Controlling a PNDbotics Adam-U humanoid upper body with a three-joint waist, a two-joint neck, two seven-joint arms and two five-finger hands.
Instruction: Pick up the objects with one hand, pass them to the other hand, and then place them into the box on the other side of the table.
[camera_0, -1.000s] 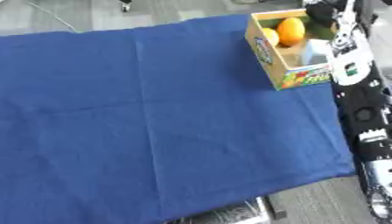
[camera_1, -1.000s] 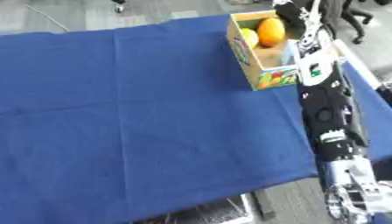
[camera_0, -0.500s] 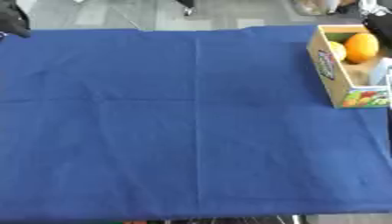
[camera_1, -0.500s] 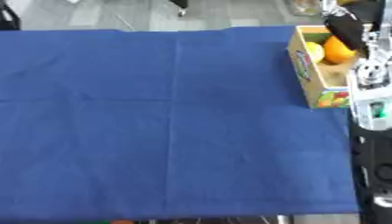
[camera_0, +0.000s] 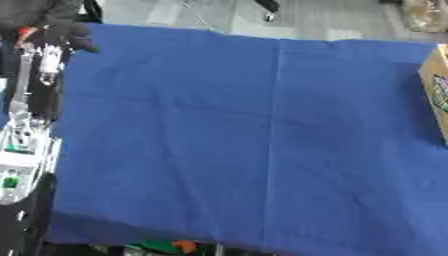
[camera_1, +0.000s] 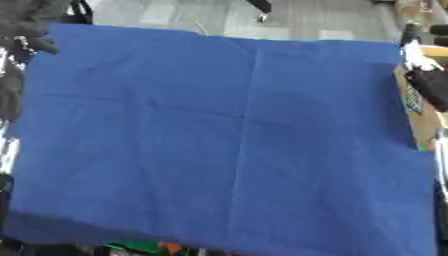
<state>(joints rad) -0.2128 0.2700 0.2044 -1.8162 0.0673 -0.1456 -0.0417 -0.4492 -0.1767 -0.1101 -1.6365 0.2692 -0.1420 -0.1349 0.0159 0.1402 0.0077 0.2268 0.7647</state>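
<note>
A blue cloth (camera_0: 262, 140) is covering the table and filling most of both views, creased along a fold running down its middle. At the far right edge of the frame, a sliver of the box (camera_0: 435, 85) is showing, its tan wall and printed side just beside the cloth's right border; its contents are lying outside the frame.

The left hand (camera_0: 66, 35) is sitting in the upper left corner, a dark shape at the cloth's far left corner, with the arm's silver and black links trailing down the left edge below it. It is too blurred to tell whether its fingers are straight or curled, and nothing can be seen in it. It is lying well apart from the box, the whole width of the cloth between them.

The right hand (camera_1: 427, 75) is showing in the right eye view at the upper right edge, a dark form with a white patch above it, just beside the box (camera_1: 423, 107). Its fingers cannot be made out either.
</note>
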